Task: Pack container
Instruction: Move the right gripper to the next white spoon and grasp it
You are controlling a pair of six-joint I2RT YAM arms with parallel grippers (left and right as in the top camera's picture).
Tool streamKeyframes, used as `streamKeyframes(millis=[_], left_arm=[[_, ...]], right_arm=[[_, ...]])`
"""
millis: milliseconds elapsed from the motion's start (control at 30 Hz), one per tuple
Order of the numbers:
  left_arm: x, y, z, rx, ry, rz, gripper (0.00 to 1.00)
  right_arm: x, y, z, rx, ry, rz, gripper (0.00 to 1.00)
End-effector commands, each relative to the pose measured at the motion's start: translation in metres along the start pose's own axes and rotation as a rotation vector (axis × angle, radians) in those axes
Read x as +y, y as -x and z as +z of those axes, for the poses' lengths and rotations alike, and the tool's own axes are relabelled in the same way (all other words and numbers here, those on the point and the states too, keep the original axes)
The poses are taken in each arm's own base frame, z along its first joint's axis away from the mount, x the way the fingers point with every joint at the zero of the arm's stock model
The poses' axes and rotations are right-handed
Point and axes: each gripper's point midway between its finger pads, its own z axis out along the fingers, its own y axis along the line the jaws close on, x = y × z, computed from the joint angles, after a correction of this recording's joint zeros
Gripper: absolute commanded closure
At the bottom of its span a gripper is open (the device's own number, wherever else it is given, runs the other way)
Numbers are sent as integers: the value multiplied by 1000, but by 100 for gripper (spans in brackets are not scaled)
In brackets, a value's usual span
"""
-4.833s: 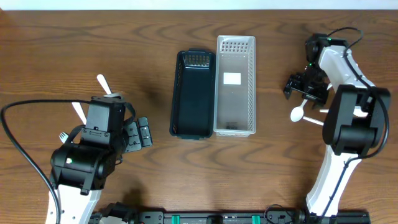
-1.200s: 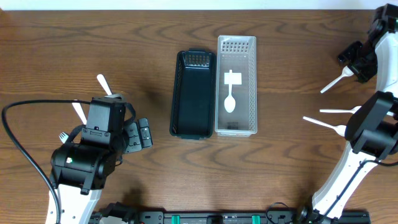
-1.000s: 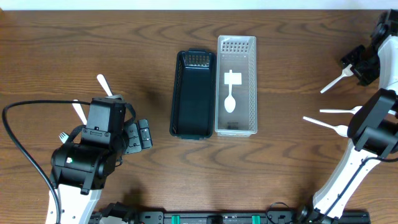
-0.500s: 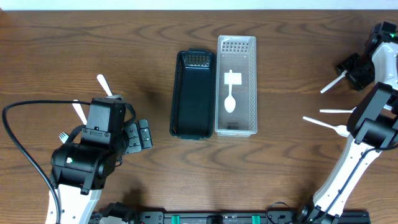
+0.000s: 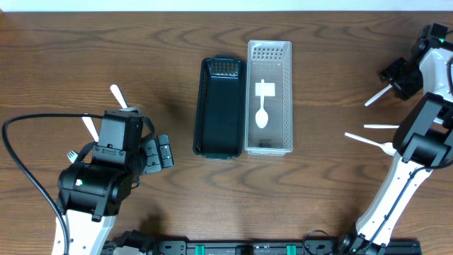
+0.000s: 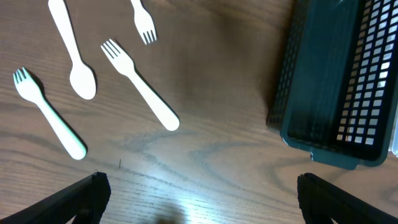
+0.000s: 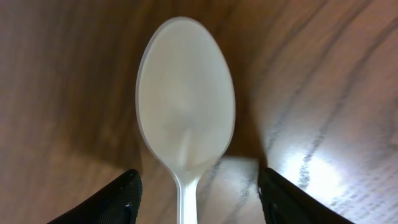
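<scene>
A dark green basket and a clear slotted basket stand side by side mid-table. One white spoon lies in the clear basket. My right gripper is open at the far right, low over another white spoon. In the right wrist view its fingers straddle that spoon's handle, apart from it, with the bowl ahead. My left gripper is open and empty over bare table, left of the dark basket.
Two more white utensils lie at the right edge. On the left lie a spoon and forks, partly hidden under my left arm in the overhead view.
A spoon that lay on the table now lies in the clear basket. My right arm went from beside the baskets to the far right, then edged left over another spoon. The left arm is still.
</scene>
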Motion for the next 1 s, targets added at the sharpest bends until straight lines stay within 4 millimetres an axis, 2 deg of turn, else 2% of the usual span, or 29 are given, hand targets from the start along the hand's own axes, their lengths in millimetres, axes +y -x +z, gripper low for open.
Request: streamKeyframes(millis=[0,100,267,367,500,667,800,867,967], left_arm=[[0,5,-3,-17,-2,-9,2],[0,6,-3,-18,-2,-9,2],[0,6,-3,-17,-2,-9,2],[0,6,-3,-17,-2,-9,2],[0,6,-3,-17,-2,-9,2],[0,6,-3,-17,-2,-9,2],[0,6,-3,-17,-2,-9,2],[0,6,-3,-17,-2,-8,2],[0,6,-3,-17,-2,-8,2]], right_arm=[[0,-13,19,46,-25,-26,38],[0,-15,19,51,-32,-30,44],[-4,-20,19,69,-53,-31,71],[-7,-22,19,74,-68,-31,75],[-10,-24,18,83,-79,-32,90],[-11,-28,18,96,-86,-34,99],[-12,-33,15,112,-95,-39,99],[-7,-35,5,111,-87,-62,99],[11,-33,-25,66,-49,-133,99]])
